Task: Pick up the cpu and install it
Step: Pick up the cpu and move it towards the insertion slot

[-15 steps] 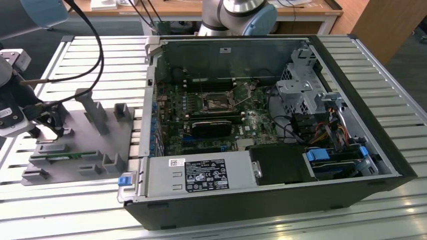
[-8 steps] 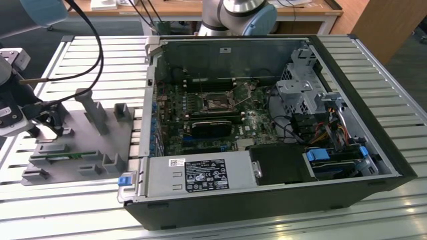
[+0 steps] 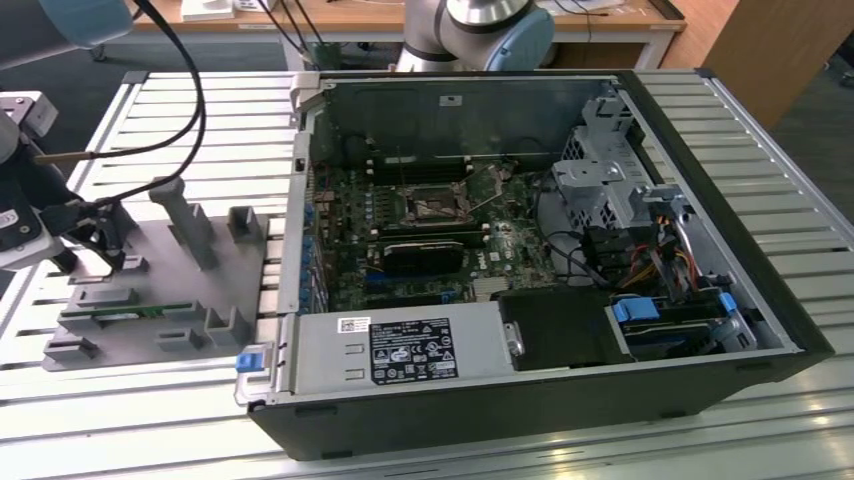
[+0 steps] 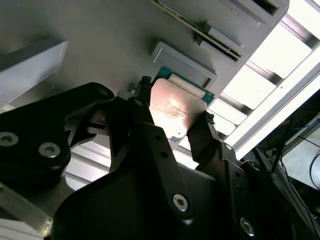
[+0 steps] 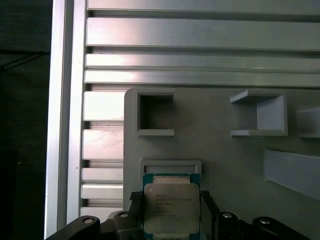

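Observation:
The cpu (image 5: 171, 205) is a flat square chip with a shiny silver top and a thin green rim. It is held just above the grey fixture plate (image 3: 160, 285) and a small grey bracket (image 5: 170, 166). My gripper (image 5: 170, 197) reaches down over the plate at the exterior view's left (image 3: 100, 245). Its black fingers (image 4: 145, 100) press against two opposite edges of the cpu (image 4: 175, 107), so the gripper (image 4: 175, 100) is shut on it. The open socket (image 3: 434, 207) shows on the motherboard inside the computer case.
The open computer case (image 3: 747, 300) lies on the slatted aluminium table (image 3: 120, 420), at the exterior view's right of the fixture plate. A green memory stick (image 3: 127, 313) lies in a slot on the plate, among grey upright holders (image 3: 187, 215). Black cables (image 3: 187, 90) hang above the plate.

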Controlling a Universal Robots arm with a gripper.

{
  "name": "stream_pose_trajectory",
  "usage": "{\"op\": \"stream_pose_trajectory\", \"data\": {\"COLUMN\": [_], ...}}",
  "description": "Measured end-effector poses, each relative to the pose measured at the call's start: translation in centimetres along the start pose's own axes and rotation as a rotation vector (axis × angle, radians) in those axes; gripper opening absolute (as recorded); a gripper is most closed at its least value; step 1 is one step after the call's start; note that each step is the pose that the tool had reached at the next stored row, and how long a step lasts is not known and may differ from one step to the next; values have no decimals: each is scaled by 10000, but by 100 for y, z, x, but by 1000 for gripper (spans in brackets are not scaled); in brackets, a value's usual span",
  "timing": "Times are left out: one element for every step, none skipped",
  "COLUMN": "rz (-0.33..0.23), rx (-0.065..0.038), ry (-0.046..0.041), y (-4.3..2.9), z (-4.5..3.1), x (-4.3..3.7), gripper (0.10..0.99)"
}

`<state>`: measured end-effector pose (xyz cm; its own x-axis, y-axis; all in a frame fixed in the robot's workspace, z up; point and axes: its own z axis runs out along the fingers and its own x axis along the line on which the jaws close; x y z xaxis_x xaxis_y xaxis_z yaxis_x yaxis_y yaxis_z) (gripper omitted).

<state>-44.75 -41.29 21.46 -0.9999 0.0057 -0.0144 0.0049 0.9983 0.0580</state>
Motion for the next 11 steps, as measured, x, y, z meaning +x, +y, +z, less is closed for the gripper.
{"op": "stream_pose_trajectory", "data": {"rz": [0,0,0,0,-1,-1,-1,-1,0,-1,0], "rx": [-1,0,0,-1,-1,0,-1,0,-1,0,1], "ry": [-2,0,0,-1,-1,0,-1,-1,-1,1,1], "y": [1,1,1,1,2,2,2,2,2,3,3], "z": [-7,-15,-19,-21,-25,-28,-30,-33,-35,-39,-42], "x": [0,0,0,0,-1,-1,-1,-1,-1,-1,-1], "gripper": [541,541,541,541,541,541,541,541,541,541,541]}}
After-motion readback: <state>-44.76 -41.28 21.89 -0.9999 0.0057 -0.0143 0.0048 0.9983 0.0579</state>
